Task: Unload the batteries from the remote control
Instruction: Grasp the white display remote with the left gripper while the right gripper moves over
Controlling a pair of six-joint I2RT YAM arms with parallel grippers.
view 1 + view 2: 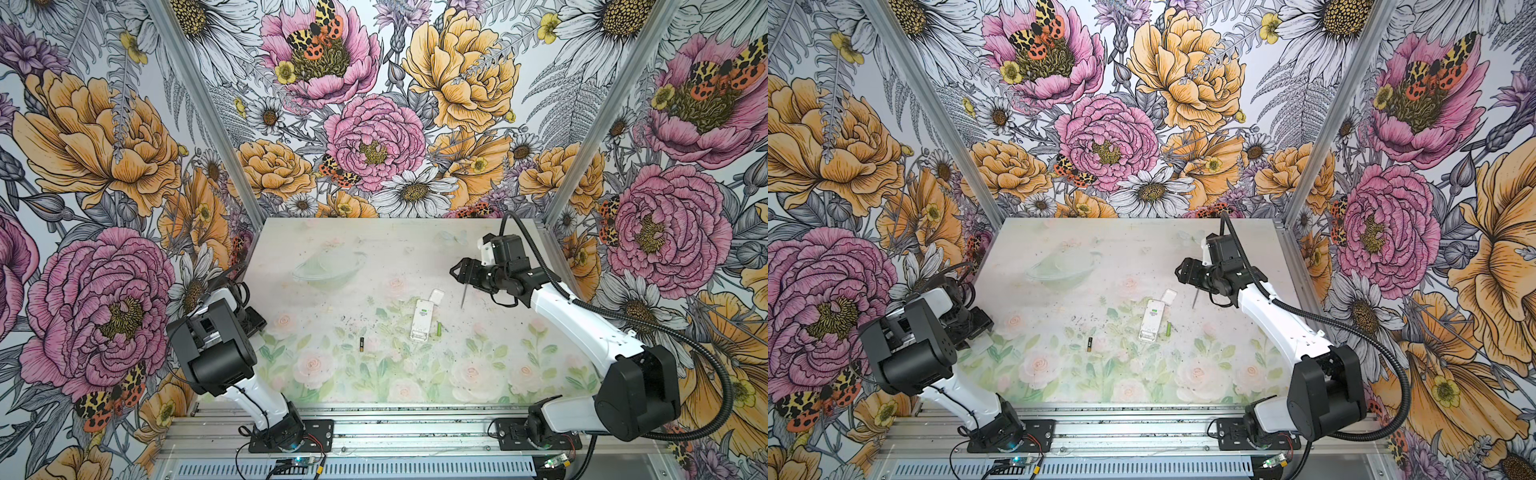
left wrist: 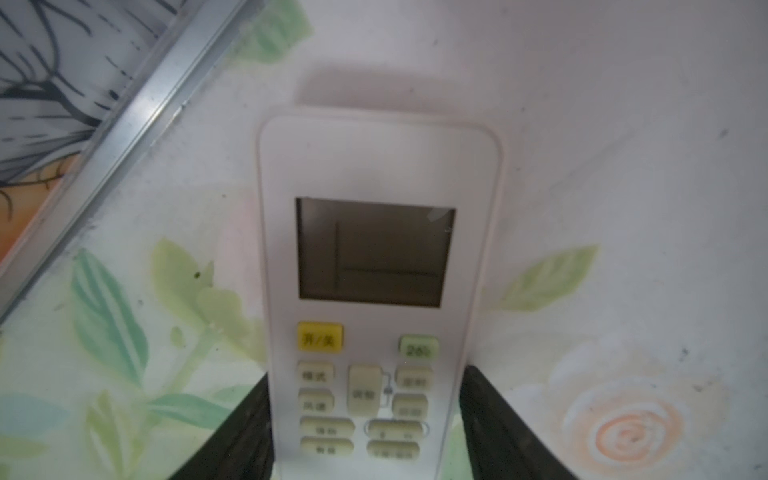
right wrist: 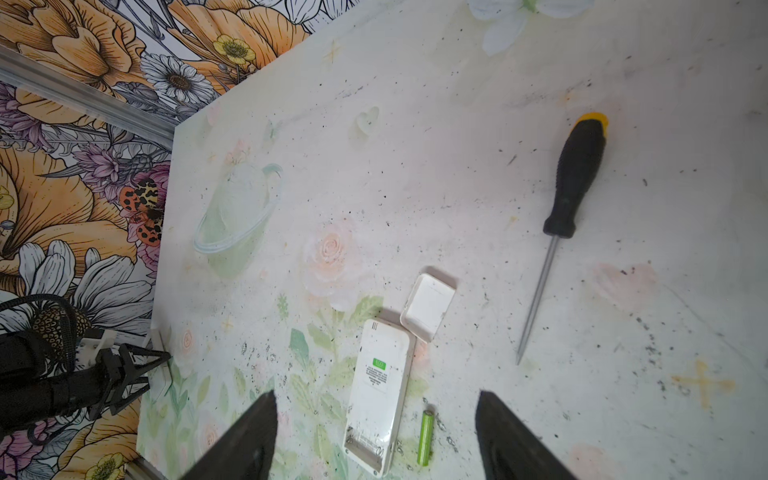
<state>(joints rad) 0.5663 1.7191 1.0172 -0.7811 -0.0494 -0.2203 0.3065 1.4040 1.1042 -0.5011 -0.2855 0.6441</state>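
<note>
Nearest the front rail, the black battery [image 1: 361, 345] lies alone on the flowered table [image 1: 415, 382], one end gold, well apart from everything else. Slightly farther in, at the table's left edge, the left gripper [image 2: 365, 374] sits low and is closing on the second remote [image 2: 378, 166] — in the left wrist view its black fingers [image 2: 245, 432] lie along both long sides of the white body. This remote faces up, its grey screen and yellow button showing. Farther in again, right of the middle, the lime battery [image 3: 425, 437] rests on the table just beside the remote control [image 3: 380, 390]. It lies parallel to the remote's long side, next to the end where the battery bay stands uncovered with its springs showing. That remote lies face down, a green label on its back. At its far corner is the loose white cover [image 3: 428, 307], hollow side up; whether the two touch I cannot tell. Beyond and to the right the screwdriver [image 3: 575, 178] lies flat on the table, tip toward the near side, apart from the cover. Above it hangs the right gripper [image 3: 374, 392], released — its fingers spread wide, clear of every object. Farthest back, left of the middle, is a bowl-like shape printed flat on the table top.
</note>
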